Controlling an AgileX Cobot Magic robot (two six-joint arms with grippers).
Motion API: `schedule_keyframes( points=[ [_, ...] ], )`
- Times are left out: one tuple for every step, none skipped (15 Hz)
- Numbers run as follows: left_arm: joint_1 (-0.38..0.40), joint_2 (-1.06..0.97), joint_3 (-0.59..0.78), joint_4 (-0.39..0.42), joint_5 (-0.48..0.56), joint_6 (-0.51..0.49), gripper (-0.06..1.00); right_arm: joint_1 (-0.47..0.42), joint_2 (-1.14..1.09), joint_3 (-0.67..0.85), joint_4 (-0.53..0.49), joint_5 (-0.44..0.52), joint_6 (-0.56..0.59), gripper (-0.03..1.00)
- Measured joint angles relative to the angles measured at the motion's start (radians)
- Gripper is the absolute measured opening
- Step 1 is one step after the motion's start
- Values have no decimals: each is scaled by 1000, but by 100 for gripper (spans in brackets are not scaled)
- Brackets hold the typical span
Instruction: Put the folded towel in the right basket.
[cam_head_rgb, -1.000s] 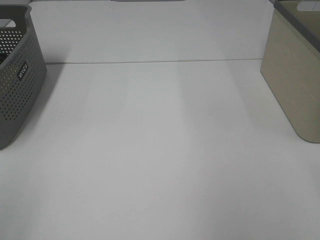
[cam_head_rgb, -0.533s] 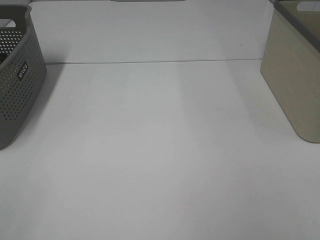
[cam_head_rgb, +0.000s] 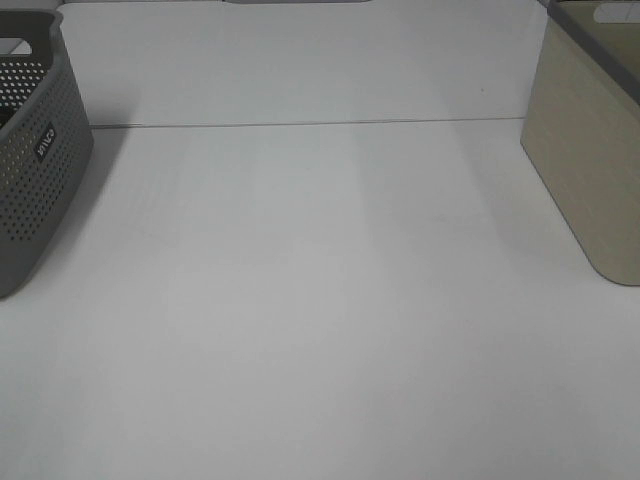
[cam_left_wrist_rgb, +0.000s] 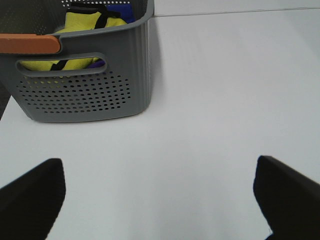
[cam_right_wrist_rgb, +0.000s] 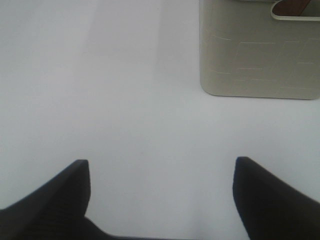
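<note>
The right basket (cam_head_rgb: 590, 150), beige with a grey rim, stands at the table's right edge; it also shows in the right wrist view (cam_right_wrist_rgb: 257, 50). A reddish-brown patch (cam_right_wrist_rgb: 294, 6) shows through its handle slot; I cannot tell whether this is the folded towel. No towel lies on the table. My left gripper (cam_left_wrist_rgb: 160, 200) is open and empty above bare table, near the grey basket. My right gripper (cam_right_wrist_rgb: 160, 200) is open and empty, short of the beige basket. Neither gripper shows in the exterior high view.
A grey perforated basket (cam_head_rgb: 35, 150) with a small label stands at the left edge. In the left wrist view the grey basket (cam_left_wrist_rgb: 85, 85) holds yellow and blue items (cam_left_wrist_rgb: 85, 22), with an orange-brown strip (cam_left_wrist_rgb: 30, 43) along its rim. A seam (cam_head_rgb: 300, 124) crosses the white table.
</note>
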Motion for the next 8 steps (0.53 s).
schedule_keyframes(
  points=[
    [0,0,0,0,0,0,97,0,0,0,0,0,0,75],
    [0,0,0,0,0,0,97,0,0,0,-1,0,0,75],
    [0,0,0,0,0,0,97,0,0,0,-1,0,0,75],
    [0,0,0,0,0,0,97,0,0,0,-1,0,0,75],
    [0,0,0,0,0,0,97,0,0,0,-1,0,0,75],
    [0,0,0,0,0,0,97,0,0,0,-1,0,0,75],
    [0,0,0,0,0,0,97,0,0,0,-1,0,0,75],
    [0,0,0,0,0,0,97,0,0,0,-1,0,0,75]
  ],
)
